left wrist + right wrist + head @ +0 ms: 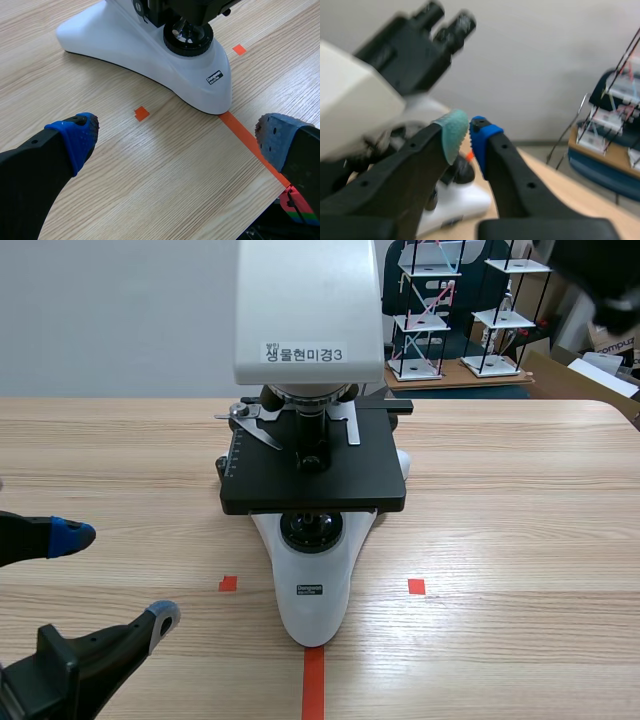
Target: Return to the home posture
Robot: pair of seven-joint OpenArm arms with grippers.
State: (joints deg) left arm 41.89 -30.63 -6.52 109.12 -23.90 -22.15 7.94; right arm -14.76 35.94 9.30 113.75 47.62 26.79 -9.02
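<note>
Low at our left side, our left gripper [115,578] hovers over the table [500,540], fingers wide apart and empty. The microscope [312,490] stands ahead and to its right, its white base pointing toward us. Our right gripper [466,132], pads all but touching on nothing, sits high beside the eyepieces [445,25]. We judge that this arm has the longer way home and must draw away from them.

White-and-black microscope [313,580], wood-grain table [500,540], orange-red tape [313,685], left claw [177,135] black — blue dotted pads [75,137]
</note>
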